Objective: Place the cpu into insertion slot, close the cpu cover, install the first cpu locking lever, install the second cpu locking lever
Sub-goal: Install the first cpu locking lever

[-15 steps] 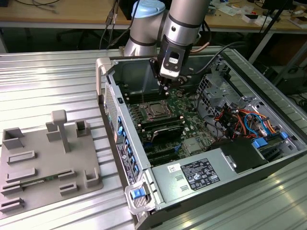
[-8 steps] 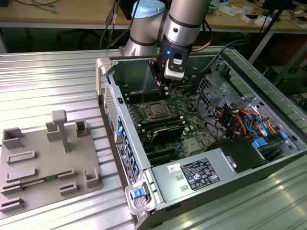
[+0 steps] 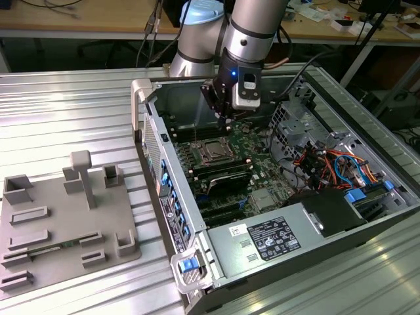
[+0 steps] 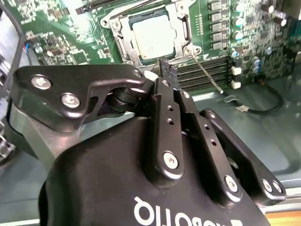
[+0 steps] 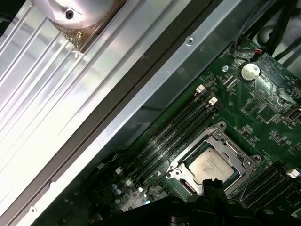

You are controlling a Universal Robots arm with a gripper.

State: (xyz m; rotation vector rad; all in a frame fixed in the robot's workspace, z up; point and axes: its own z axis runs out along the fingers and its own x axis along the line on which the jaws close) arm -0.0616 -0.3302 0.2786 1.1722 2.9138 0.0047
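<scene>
Dull silver-grey square cpu (image 4: 153, 35) lies in the silver-rimmed dark insertion slot (image 4: 115, 23), toward the far end of the green circuit board (image 4: 56, 42). The thin silvery cpu cover (image 4: 181, 44) seems down, retaining it. My gripper (image 4: 165, 68) hovers close above, jaws pinched together and empty, likely for pushing rather than gripping.

Dull metal cpu (image 4: 151, 36), glossy circuit board (image 4: 59, 43)

A ribbed metal tabletop (image 3: 79, 111) fronts a cluttered wooden workbench (image 3: 79, 29).

Near edge of the cpu cover (image 4: 184, 29) — behind the end effector (image 4: 167, 67)
</scene>
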